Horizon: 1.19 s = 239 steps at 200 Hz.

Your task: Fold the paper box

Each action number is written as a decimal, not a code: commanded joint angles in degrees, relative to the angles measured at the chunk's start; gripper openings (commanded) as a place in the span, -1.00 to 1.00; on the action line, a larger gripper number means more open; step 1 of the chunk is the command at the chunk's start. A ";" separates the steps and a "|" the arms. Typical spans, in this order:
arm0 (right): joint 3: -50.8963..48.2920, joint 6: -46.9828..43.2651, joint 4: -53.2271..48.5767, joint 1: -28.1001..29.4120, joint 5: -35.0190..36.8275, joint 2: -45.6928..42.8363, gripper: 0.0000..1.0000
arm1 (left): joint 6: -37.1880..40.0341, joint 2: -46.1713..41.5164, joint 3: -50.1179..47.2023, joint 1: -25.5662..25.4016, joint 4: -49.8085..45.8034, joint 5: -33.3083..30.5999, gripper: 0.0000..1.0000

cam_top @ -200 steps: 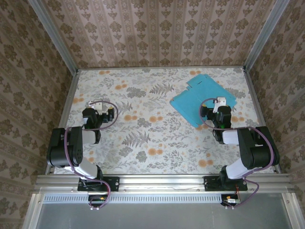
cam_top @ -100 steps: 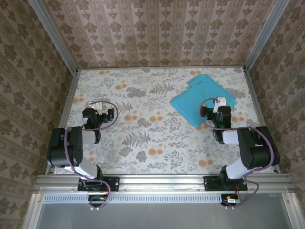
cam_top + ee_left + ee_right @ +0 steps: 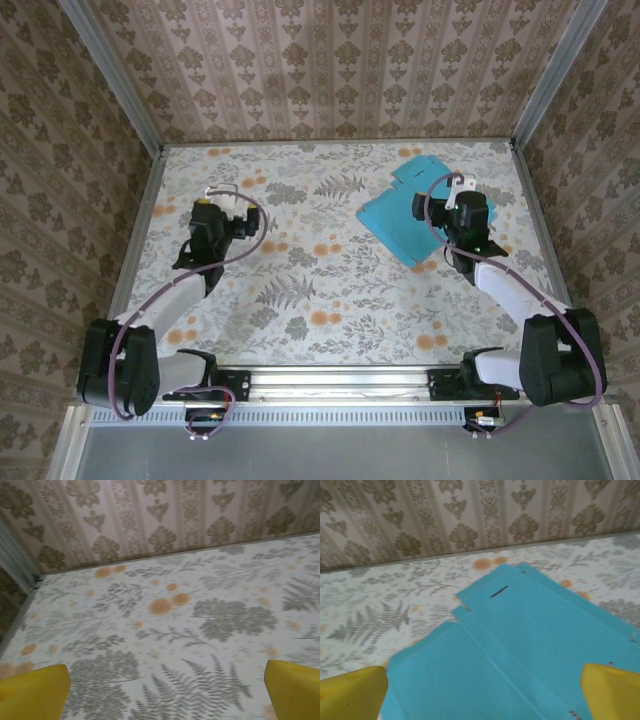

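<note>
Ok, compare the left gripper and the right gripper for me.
The left gripper hangs over bare floral table; the right gripper hangs over the flat paper box. The left gripper sits well apart from the box, while the right gripper is directly above it. Both are open, their yellow fingers holding nothing.

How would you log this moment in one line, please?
paper box flat | left gripper jaws open | right gripper jaws open over it
</note>
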 commanded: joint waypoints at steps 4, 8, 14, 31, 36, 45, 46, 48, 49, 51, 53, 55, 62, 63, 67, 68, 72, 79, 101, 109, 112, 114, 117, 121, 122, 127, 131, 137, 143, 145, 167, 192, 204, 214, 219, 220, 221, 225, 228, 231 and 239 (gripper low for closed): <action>6.89 10.12 -16.36 0.53 -2.63 3.46 1.00 | -11.04 -0.16 4.93 -3.06 -16.51 2.36 1.00; 8.22 10.27 -17.62 0.53 -3.80 4.42 1.00 | -12.73 -0.02 5.56 -3.42 -17.48 3.73 1.00; 9.53 10.35 -18.59 0.59 -5.34 5.94 1.00 | -15.17 0.15 6.36 -3.97 -18.91 5.27 1.00; 13.87 10.97 -20.97 0.53 -8.91 12.04 1.00 | -20.66 0.38 7.10 -5.89 -20.97 8.65 1.00; 15.05 11.37 -21.52 0.47 -9.73 13.70 1.00 | -21.80 0.38 7.30 -6.45 -21.57 8.91 1.00; 17.11 12.11 -22.34 0.28 -10.71 16.67 1.00 | -23.60 0.38 7.73 -7.39 -23.05 9.02 1.00; 17.37 12.17 -22.45 0.23 -10.79 16.84 1.00 | -23.77 0.38 7.75 -7.46 -23.23 9.06 1.00; 17.83 12.32 -22.71 0.15 -10.92 17.67 1.00 | -24.10 0.38 7.90 -7.66 -23.46 9.08 1.00; 18.08 12.36 -22.73 0.12 -11.03 18.08 1.00 | -24.28 0.38 7.90 -7.73 -23.61 9.23 1.00; 18.40 12.48 -22.87 0.10 -11.11 18.88 1.00 | -24.53 0.31 7.95 -7.78 -23.89 9.30 1.00; 18.76 12.55 -23.01 0.02 -11.38 19.63 1.00 | -24.90 0.30 7.95 -7.90 -24.13 9.47 1.00; 19.23 12.64 -23.12 -0.08 -11.57 20.36 1.00 | -25.17 0.29 8.12 -8.06 -24.39 9.55 1.00; 21.13 12.88 -24.02 -0.40 -12.06 23.10 1.00 | -26.41 0.21 8.34 -8.23 -25.33 9.91 1.00; 21.58 12.95 -24.17 -0.46 -12.09 23.52 1.00 | -26.58 0.21 8.37 -8.27 -25.46 9.99 0.99; 22.78 13.02 -24.77 -0.60 -12.26 25.04 1.00 | -27.31 0.09 8.47 -8.28 -25.98 10.26 0.99; 23.11 13.02 -24.90 -0.65 -12.27 25.42 1.00 | -27.51 0.10 8.48 -8.30 -26.09 10.39 1.00; 24.06 13.07 -25.37 -0.76 -12.50 26.87 1.00 | -28.18 0.04 8.56 -8.23 -26.55 10.77 1.00; 25.64 13.09 -26.07 -0.98 -13.06 29.07 1.00 | -29.05 -0.14 8.63 -8.37 -27.21 11.54 1.00; 29.01 13.61 -27.81 -1.08 -14.05 34.39 1.00 | -30.32 -1.14 8.08 -8.58 -28.18 12.36 1.00; 29.65 13.89 -28.43 -1.05 -14.82 35.81 1.00 | -30.42 -1.57 7.90 -8.59 -28.51 12.59 1.00; 29.71 14.08 -28.51 -1.11 -15.17 36.19 1.00 | -30.47 -1.68 7.82 -8.57 -28.64 12.76 0.99; 29.68 14.18 -28.47 -1.07 -15.36 36.37 1.00 | -30.50 -1.78 7.79 -8.54 -28.73 12.83 0.99; 29.55 14.33 -28.27 -1.06 -15.69 36.74 1.00 | -30.62 -1.90 7.93 -8.50 -28.90 13.00 1.00; 29.30 14.53 -28.02 -1.05 -16.14 37.02 1.00 | -30.70 -2.18 7.91 -8.26 -29.01 13.39 1.00; 29.26 14.56 -27.97 -0.96 -16.24 37.08 1.00 | -30.75 -2.17 7.93 -8.20 -29.01 13.53 1.00; 28.87 14.77 -27.71 -0.80 -16.61 37.36 1.00 | -30.98 -2.33 8.00 -7.95 -29.06 14.26 1.00; 28.35 14.90 -27.48 -0.64 -16.80 37.54 1.00 | -31.09 -2.49 8.04 -7.69 -29.11 14.93 0.99; 27.80 14.99 -27.03 -0.17 -17.04 37.66 1.00 | -31.37 -2.56 8.26 -7.18 -29.22 15.75 1.00; 27.49 14.87 -27.05 0.33 -17.41 37.74 1.00 | -31.56 -2.69 8.51 -6.58 -29.47 16.79 1.00; 27.39 14.82 -27.09 0.52 -17.46 37.88 1.00 | -31.67 -2.65 8.67 -6.39 -29.60 17.11 1.00; 26.35 14.37 -27.32 3.57 -18.59 38.16 1.00 | -32.15 -2.26 9.92 -3.29 -30.73 21.22 1.00; 23.72 15.22 -25.02 7.49 -21.42 37.78 1.00 | -33.10 -2.17 10.42 0.12 -30.37 25.64 1.00; 22.85 14.80 -24.87 9.90 -21.99 37.33 1.00 | -32.63 -2.08 10.84 1.29 -30.29 27.03 1.00; 22.39 14.27 -25.03 12.14 -22.61 37.08 1.00 | -31.78 -1.79 11.65 2.27 -30.67 28.00 1.00; 22.16 13.91 -25.03 13.24 -23.19 36.96 1.00 | -31.29 -1.46 12.07 2.75 -31.02 28.42 1.00; 22.09 13.90 -25.03 13.43 -23.32 36.96 1.00 | -31.22 -1.38 12.17 2.80 -31.16 28.52 1.00; 22.05 13.90 -25.03 13.66 -23.47 36.91 1.00 | -31.14 -1.33 12.35 2.86 -31.28 28.61 1.00; 21.94 13.46 -25.09 14.51 -24.04 36.92 1.00 | -30.71 -0.99 12.79 3.15 -31.77 29.05 0.99; 21.85 13.34 -25.12 15.15 -24.44 36.76 1.00 | -30.37 -0.68 13.20 3.34 -32.18 29.31 1.00; 21.71 13.07 -25.15 15.84 -25.01 36.71 1.00 | -29.95 -0.35 13.58 3.51 -32.48 29.55 1.00; 21.34 12.47 -25.33 17.40 -26.20 36.54 1.00 | -28.90 0.60 14.64 3.79 -33.45 30.13 0.99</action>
